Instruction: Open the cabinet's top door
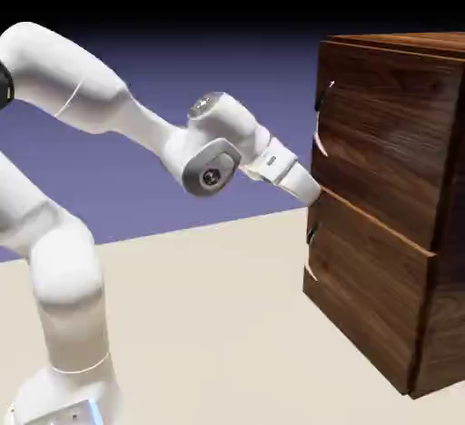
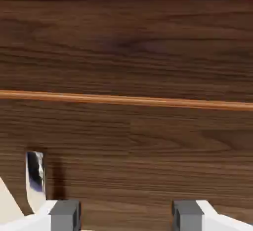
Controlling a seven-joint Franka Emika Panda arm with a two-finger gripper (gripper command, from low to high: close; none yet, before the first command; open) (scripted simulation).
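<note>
The cabinet (image 1: 390, 205) of dark walnut-grain wood stands at the right of the exterior view. Its top door (image 1: 381, 142) carries a thin silver handle (image 1: 320, 116) at its left edge. My gripper (image 1: 311, 192) hovers close to the front, at the seam between the two panels and below that handle. In the hand view the wood (image 2: 128, 42) fills the frame, crossed by the light seam (image 2: 128, 99). My gripper (image 2: 126, 217) is open, its grey fingertips (image 2: 64, 215) apart with nothing between them. A silver handle (image 2: 34, 179) shows low on the left; I cannot tell whose panel it is.
The lower front panel (image 1: 363, 296) has its own small handle (image 1: 311, 252). The beige table (image 1: 218, 323) stretches from the robot base to the cabinet. A sliver of table (image 2: 6, 206) shows past the cabinet's edge.
</note>
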